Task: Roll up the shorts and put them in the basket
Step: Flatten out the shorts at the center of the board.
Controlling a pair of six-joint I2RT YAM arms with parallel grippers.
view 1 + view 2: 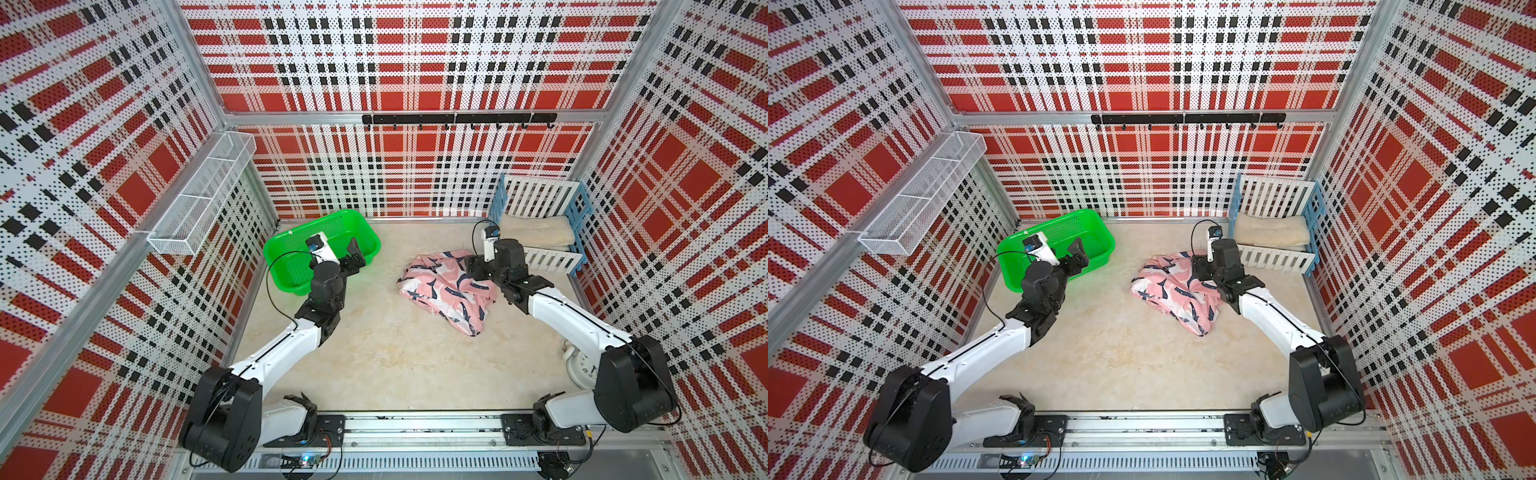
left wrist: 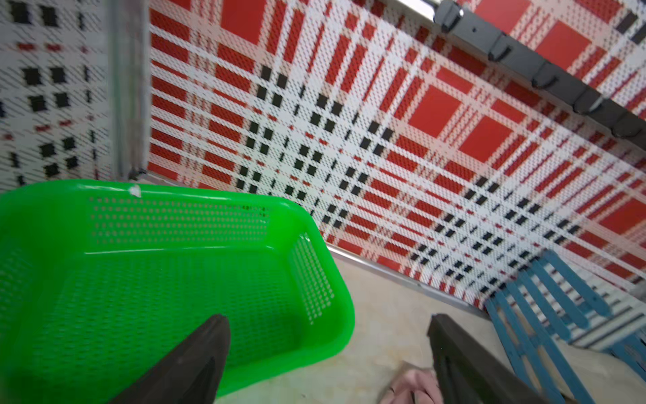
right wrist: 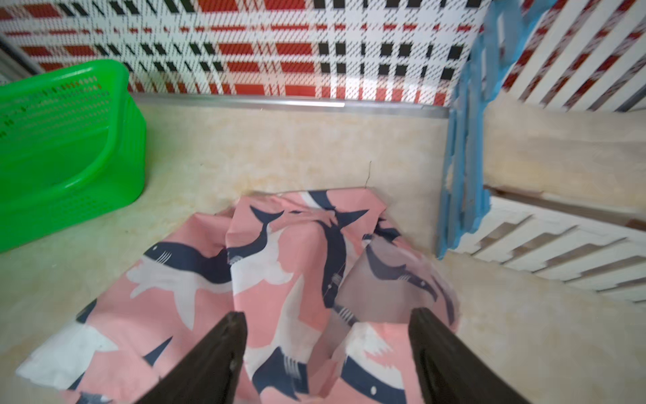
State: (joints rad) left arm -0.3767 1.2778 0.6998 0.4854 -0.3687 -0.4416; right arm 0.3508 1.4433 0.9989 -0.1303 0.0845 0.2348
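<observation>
One big beige table (image 1: 374, 365) is taking up the floor of the plaid cell, with the left arm (image 1: 282, 345) stretching toward its far left corner and the right arm (image 1: 573, 316) bending in toward the far right. A white wire shelf (image 1: 199, 195) is hanging on the left wall and a black hook rail (image 1: 457, 119) is running along the back one. On the table, the green basket (image 1: 286, 270) is sitting in the far left corner and a blue and white slatted crate (image 1: 540, 193) is standing in the far right one. The shorts (image 1: 444, 286) (pink, navy and white sharks all over) are lying in a crumpled heap right of centre, near the crate and well apart from the basket, not rolled at all. A folded beige towel (image 1: 532, 230) is lying in the crate. Left gripper (image 2: 328, 318) is hovering above the basket's edge facing the shorts, jaws standing wide apart with nothing between them. Right gripper (image 3: 328, 314) is hovering well above the far right part of the shorts, jaws spread with a fold of fabric lying below the fingers (image 3: 216, 349), not pinching it as far as I'm seeing. Smallest thing: a white clock (image 1: 579, 368) is peeking out beside the right arm's base
</observation>
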